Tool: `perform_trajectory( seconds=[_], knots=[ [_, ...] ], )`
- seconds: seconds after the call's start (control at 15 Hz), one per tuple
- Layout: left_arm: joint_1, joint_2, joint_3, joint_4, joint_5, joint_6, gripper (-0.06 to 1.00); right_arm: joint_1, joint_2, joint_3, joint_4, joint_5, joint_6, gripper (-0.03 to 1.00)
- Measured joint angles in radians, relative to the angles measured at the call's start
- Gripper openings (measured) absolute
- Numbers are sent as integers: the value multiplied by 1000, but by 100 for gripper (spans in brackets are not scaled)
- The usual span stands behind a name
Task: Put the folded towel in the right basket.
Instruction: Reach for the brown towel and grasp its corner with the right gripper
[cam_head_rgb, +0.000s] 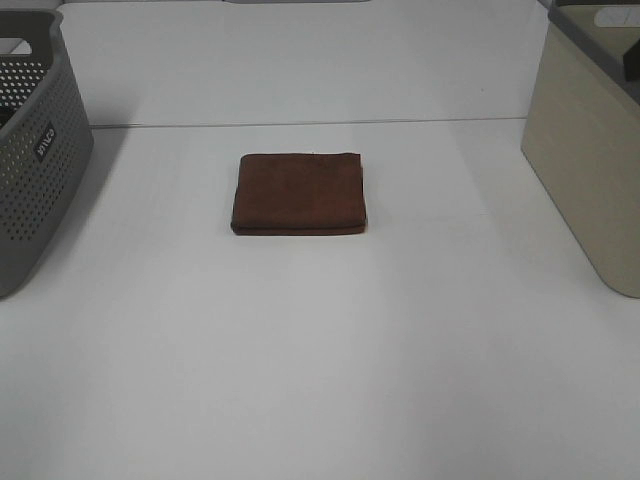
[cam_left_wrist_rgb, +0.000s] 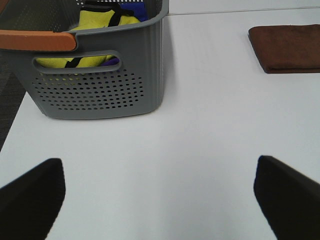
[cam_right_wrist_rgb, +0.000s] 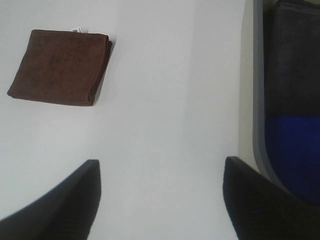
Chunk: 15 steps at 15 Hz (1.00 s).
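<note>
A folded brown towel (cam_head_rgb: 299, 193) lies flat on the white table (cam_head_rgb: 320, 350), near its middle. It also shows in the left wrist view (cam_left_wrist_rgb: 287, 47) and in the right wrist view (cam_right_wrist_rgb: 60, 66). The right basket (cam_head_rgb: 592, 150) is beige with a grey rim and stands at the right edge; the right wrist view shows its rim (cam_right_wrist_rgb: 257, 100) and dark and blue cloth inside. My left gripper (cam_left_wrist_rgb: 160, 200) is open and empty above bare table near the left basket. My right gripper (cam_right_wrist_rgb: 162, 200) is open and empty between the towel and the right basket. Only the tip of my right gripper shows in the exterior view.
A grey perforated basket (cam_head_rgb: 35, 150) stands at the left edge; the left wrist view shows it (cam_left_wrist_rgb: 100, 85) with an orange handle (cam_left_wrist_rgb: 37, 40) and yellow and blue cloth inside. A seam (cam_head_rgb: 300, 123) crosses the table behind the towel.
</note>
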Motion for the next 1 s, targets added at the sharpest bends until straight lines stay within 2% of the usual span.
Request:
perform_trajectory(
  seconds=[0.4,0.6,0.8,1.0],
  knots=[
    [0,0,0,0,0,0,97,19,354,-316,23,6,-26,66],
    [0,0,0,0,0,0,97,130,501,-443,-10,6,-27,66],
    [0,0,0,0,0,0,97,245,662,-563,11,5,-22,66],
    [0,0,0,0,0,0,97,269,769,-631,70,17,-22,66]
  ],
)
